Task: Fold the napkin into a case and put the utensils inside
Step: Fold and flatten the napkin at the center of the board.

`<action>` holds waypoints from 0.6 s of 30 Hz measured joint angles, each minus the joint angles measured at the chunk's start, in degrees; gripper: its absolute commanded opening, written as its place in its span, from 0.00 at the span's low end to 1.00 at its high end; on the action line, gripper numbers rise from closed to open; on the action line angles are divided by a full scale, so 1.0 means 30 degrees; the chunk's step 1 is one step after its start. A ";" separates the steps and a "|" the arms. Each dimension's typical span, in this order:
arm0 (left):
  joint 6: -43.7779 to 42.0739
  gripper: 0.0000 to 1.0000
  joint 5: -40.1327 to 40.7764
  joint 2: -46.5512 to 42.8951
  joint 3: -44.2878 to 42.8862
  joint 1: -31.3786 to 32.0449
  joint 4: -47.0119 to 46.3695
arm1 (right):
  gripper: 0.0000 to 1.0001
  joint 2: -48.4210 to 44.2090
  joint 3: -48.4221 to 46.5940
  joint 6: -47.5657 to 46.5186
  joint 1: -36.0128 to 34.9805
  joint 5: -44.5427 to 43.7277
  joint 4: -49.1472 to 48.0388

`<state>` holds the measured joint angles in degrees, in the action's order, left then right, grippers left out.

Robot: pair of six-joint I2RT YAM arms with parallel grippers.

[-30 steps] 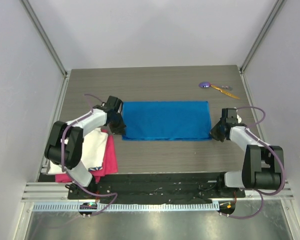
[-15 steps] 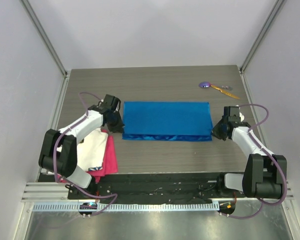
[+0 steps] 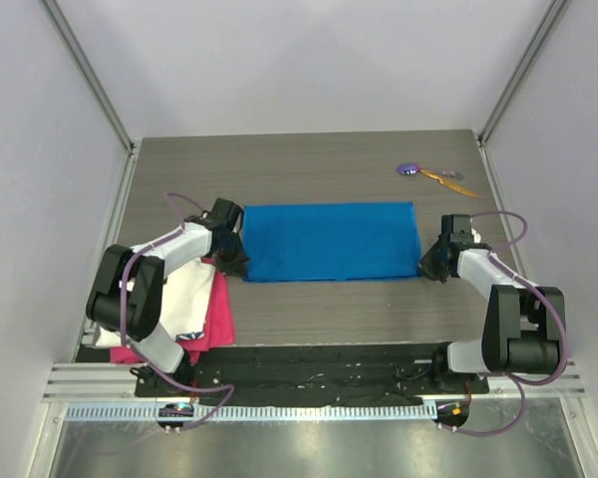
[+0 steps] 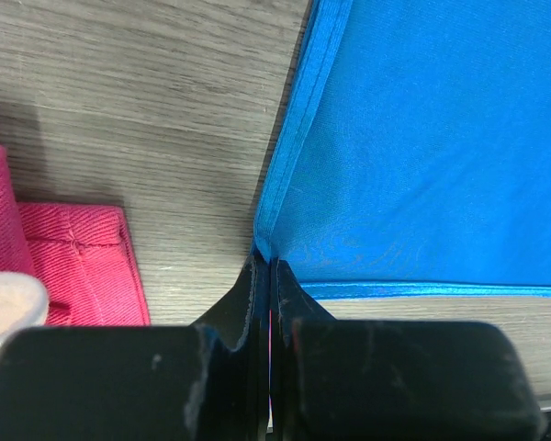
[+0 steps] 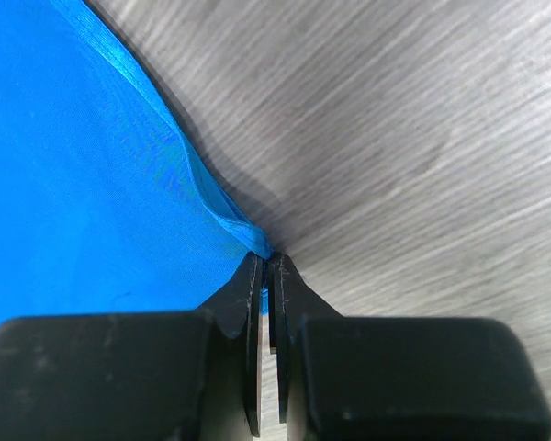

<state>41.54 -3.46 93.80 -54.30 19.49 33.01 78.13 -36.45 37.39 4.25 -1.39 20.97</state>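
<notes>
- The bright blue, thin fabric napkin point(image 3: 329, 242) now lies flat; the glossy raised band along its near hem is gone.
- The left gripper point(image 3: 239, 269) and right gripper point(image 3: 426, 269) sit almost where they were before.

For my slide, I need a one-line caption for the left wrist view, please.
Left tool shut on one corner of the blue napkin, with a pink cloth beside it on the wood-grain table.

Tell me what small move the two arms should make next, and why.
Probably open both grippers and let go of the corners. The left gripper and right gripper are each shut on a near corner of the napkin, which lies flat and wide.
</notes>
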 measured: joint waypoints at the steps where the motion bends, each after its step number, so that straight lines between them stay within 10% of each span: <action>1: 0.0000 0.00 0.0000 0.0007 0.0000 0.0000 0.0000 | 0.03 0.0051 0.0000 0.0000 0.0000 0.0000 -0.0124; 9: 0.0000 0.02 -0.0015 -0.0168 0.0233 0.0007 -0.0051 | 0.12 0.0131 0.0000 0.0000 0.0000 0.0058 -0.0444; 18: -0.0284 0.49 0.0466 -0.1464 0.0248 0.0000 0.0874 | 0.38 -0.0743 -0.0240 -0.0459 0.0007 0.0182 0.0969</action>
<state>40.69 -2.07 89.41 -53.56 19.49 35.64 75.90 -37.17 36.01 4.27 -0.84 23.88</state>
